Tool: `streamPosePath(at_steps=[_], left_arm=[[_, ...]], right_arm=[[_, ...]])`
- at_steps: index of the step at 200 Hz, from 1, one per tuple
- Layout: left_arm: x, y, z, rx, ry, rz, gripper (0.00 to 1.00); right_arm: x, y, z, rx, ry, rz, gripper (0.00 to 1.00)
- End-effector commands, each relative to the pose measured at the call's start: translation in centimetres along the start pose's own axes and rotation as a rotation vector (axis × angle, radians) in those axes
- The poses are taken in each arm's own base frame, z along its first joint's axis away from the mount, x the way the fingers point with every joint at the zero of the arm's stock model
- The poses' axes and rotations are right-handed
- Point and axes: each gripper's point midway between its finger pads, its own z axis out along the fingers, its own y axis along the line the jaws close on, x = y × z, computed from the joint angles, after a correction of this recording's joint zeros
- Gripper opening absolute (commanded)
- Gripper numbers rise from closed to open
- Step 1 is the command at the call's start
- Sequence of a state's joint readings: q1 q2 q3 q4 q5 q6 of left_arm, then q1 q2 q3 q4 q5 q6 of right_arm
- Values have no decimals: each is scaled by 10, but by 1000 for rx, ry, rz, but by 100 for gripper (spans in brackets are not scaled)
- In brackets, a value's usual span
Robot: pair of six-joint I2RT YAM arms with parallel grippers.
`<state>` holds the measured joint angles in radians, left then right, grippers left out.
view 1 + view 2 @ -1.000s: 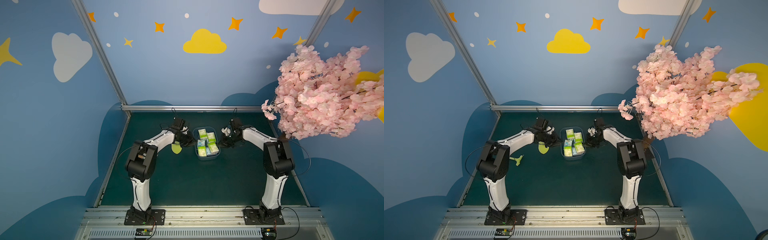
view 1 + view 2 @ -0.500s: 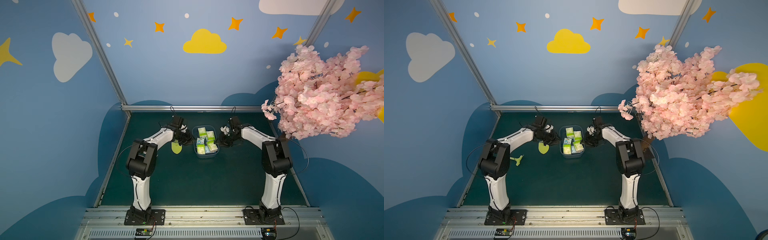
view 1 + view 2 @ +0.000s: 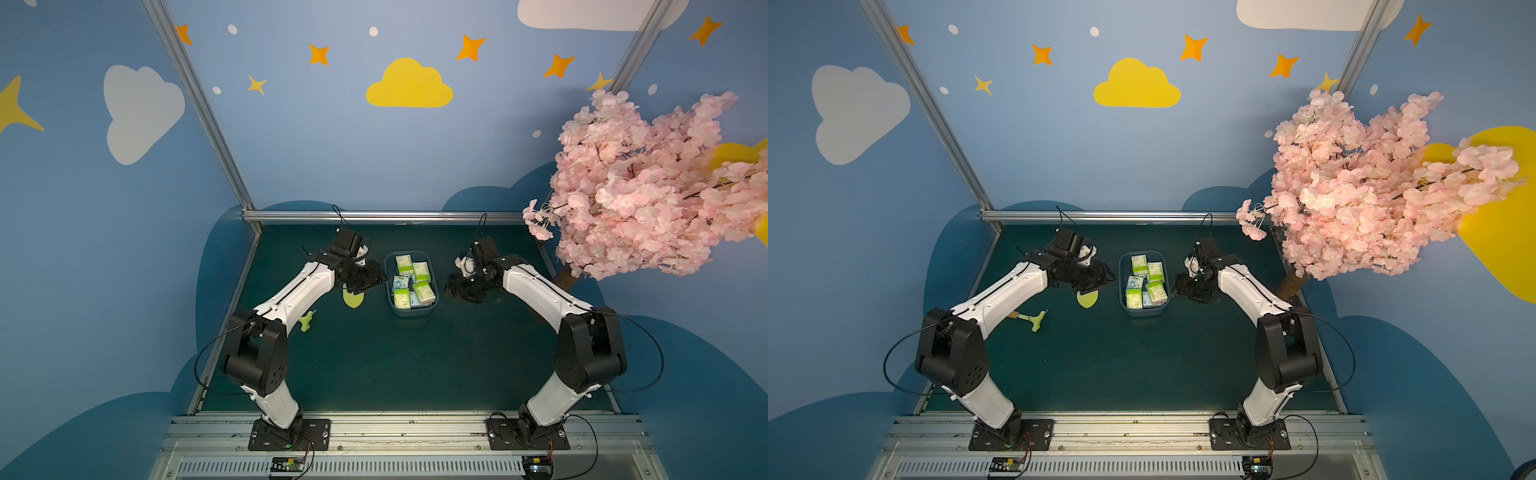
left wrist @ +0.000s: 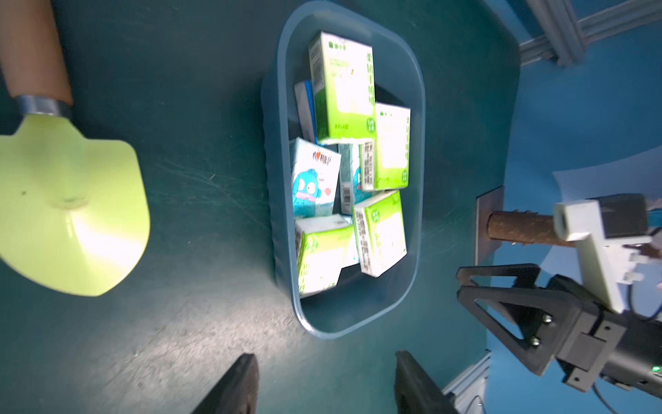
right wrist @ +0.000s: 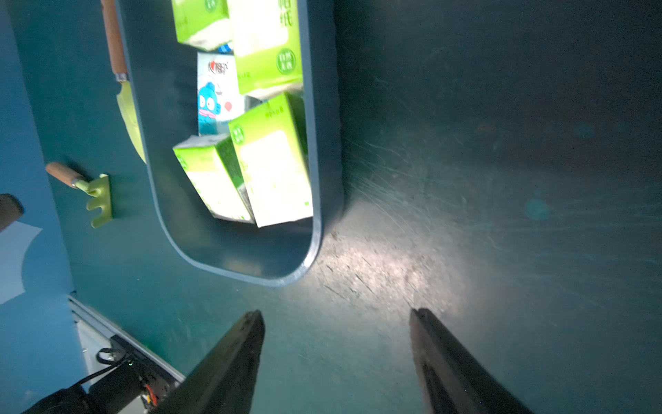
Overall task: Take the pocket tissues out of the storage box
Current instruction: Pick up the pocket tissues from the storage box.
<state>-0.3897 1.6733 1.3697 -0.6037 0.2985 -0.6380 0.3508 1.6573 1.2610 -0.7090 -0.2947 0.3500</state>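
From bases at the near edge of the table [image 3: 395, 374], both arms rise to bent elbows, then slope forward and inward. The left claw [image 4: 326, 356] and right claw [image 5: 336, 312] flank the storage box [image 3: 411, 313], both spread and empty. The pocket tissues [image 3: 415, 286] lie jumbled inside the box.

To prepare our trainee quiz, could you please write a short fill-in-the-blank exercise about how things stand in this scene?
1. The pocket tissues all lie ____ the storage box.
2. The left pincer and the right pincer both stand ____, with nothing between their fingers.
3. The yellow-green trowel lies outside the box, nearer the ____ pincer.
4. The hand rake has ____ prongs.

Missing words: inside; open; left; three.
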Motion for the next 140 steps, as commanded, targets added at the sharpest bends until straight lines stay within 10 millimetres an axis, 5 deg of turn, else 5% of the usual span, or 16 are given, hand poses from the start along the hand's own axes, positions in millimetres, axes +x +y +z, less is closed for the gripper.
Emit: streamPosePath(at_steps=[1, 73, 140], left_arm=[[14, 13, -12, -126, -18, 61, 69], [35, 3, -4, -119, 13, 64, 77], [42, -1, 16, -11, 60, -17, 76]], right_arm=[[14, -16, -16, 100, -21, -27, 78], [22, 0, -29, 144, -14, -106, 87], [3, 43, -4, 202, 47, -239, 88]])
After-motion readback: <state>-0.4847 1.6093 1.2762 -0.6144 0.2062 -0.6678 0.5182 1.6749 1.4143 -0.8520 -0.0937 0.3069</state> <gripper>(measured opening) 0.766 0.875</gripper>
